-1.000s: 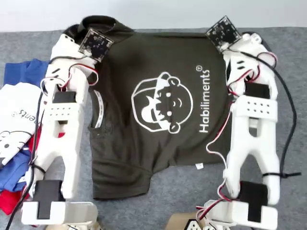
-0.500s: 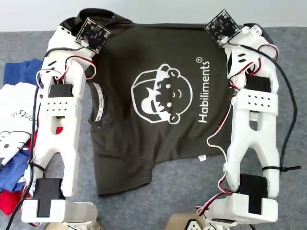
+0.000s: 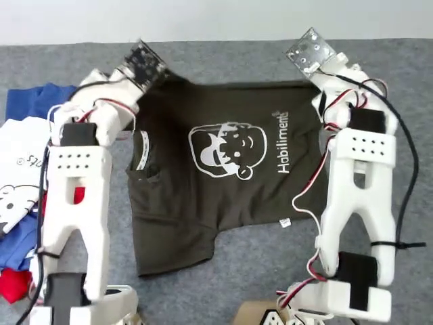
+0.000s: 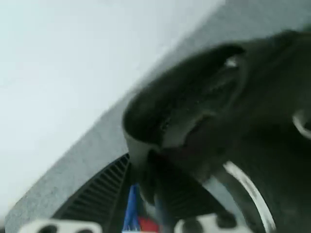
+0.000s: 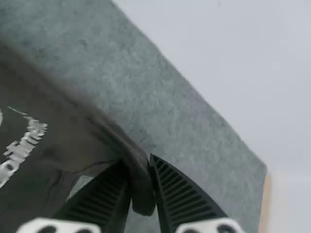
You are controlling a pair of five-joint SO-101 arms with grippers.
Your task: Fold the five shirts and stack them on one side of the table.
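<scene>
A dark olive shirt [image 3: 223, 196] with a white cartoon print lies spread on the grey table [image 3: 264, 264] between the two arms. Its far edge is lifted off the table and drawn toward the near side. My left gripper [image 3: 157, 80] holds the far left corner. In the left wrist view that gripper [image 4: 146, 158] is shut on a bunched fold of the dark shirt [image 4: 243, 121]. My right gripper [image 3: 313, 84] holds the far right corner. The right wrist view shows that gripper [image 5: 138, 167] clamped on the edge of the shirt [image 5: 48, 145].
A loose pile at the table's left edge holds a white shirt [image 3: 20, 169], a blue shirt [image 3: 34, 98] and a red shirt [image 3: 12, 286]. The grey table surface [image 3: 223, 57] shows beyond the lifted edge, with a pale wall [image 3: 216, 17] behind.
Both grippers have lifted the dark shirt's far edge and drawn it toward the near side. The shirt's far edge no longer reaches the back of the table.
</scene>
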